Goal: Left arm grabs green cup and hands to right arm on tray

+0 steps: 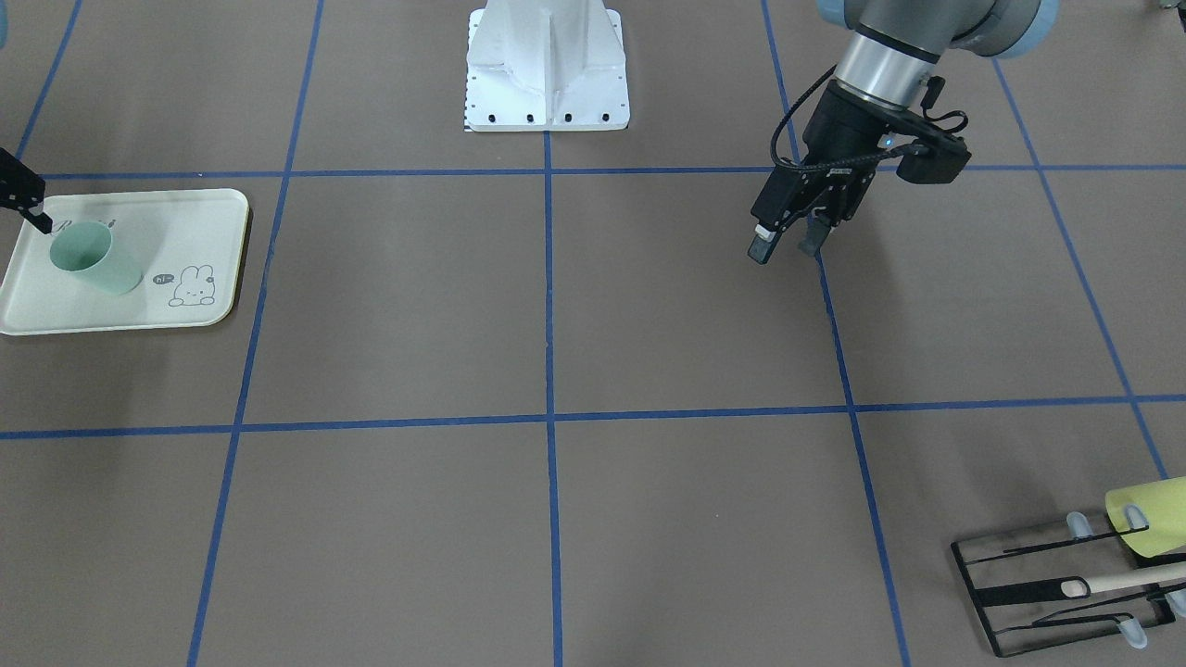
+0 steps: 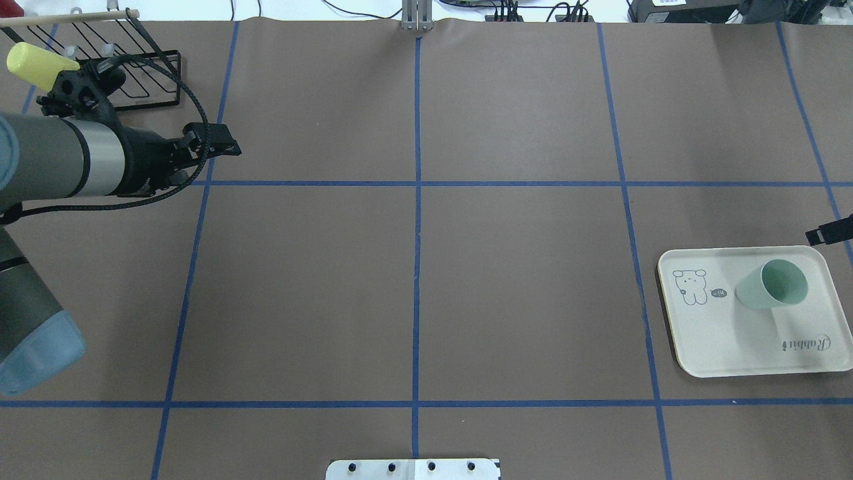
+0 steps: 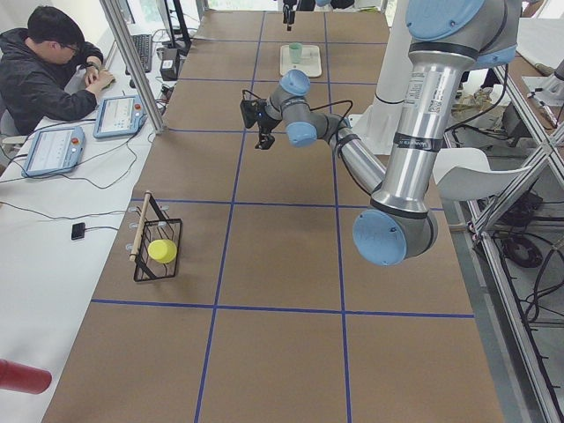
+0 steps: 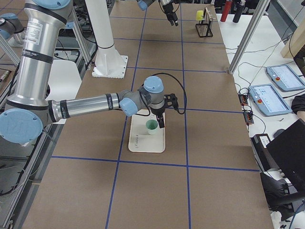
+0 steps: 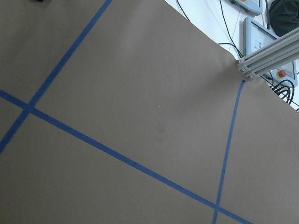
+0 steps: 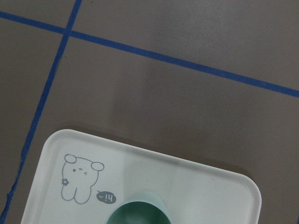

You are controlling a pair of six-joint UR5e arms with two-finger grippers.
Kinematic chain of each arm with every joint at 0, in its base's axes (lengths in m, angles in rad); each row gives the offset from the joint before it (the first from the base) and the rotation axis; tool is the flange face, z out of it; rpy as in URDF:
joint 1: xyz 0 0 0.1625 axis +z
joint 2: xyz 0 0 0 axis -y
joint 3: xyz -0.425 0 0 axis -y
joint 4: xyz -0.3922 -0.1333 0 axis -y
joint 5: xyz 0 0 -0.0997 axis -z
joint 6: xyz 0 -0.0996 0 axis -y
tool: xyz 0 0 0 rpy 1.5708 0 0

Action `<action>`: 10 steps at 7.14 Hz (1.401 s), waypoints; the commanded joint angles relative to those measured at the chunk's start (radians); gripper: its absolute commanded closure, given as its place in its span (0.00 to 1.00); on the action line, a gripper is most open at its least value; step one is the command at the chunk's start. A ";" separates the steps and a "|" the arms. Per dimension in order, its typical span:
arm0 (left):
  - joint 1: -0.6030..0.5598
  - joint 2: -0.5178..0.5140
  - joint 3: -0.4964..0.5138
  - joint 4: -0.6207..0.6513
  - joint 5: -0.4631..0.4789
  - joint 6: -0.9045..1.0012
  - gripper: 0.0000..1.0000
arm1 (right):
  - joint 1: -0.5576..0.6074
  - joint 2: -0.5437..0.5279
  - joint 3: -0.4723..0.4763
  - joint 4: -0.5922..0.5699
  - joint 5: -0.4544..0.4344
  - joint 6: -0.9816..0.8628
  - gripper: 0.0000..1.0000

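Your cup (image 2: 773, 285) on the tray (image 2: 726, 347) at the right end of the table (image 2: 520, 280), right gripper (image 4: 161, 123) just beside it, rack (image 2: 143, 80) at the far left corner, left gripper (image 1: 786, 248) above the left half, apart from the rack.

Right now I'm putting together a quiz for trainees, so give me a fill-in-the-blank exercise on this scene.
The green cup stands upright on the ____. The left tool is open and holds ____. The yellow-green cup sits on the black wire ____.
Missing: tray; nothing; rack.
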 commanded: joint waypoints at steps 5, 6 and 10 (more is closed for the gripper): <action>-0.179 0.260 0.024 -0.016 -0.002 0.632 0.00 | 0.105 0.029 -0.079 0.014 -0.007 0.002 0.01; -0.178 0.261 0.056 -0.022 0.010 0.570 0.00 | 0.111 0.031 -0.079 0.014 -0.007 0.002 0.01; -0.173 0.274 0.275 -0.272 0.179 0.524 0.00 | 0.143 0.040 -0.117 0.012 -0.009 -0.001 0.01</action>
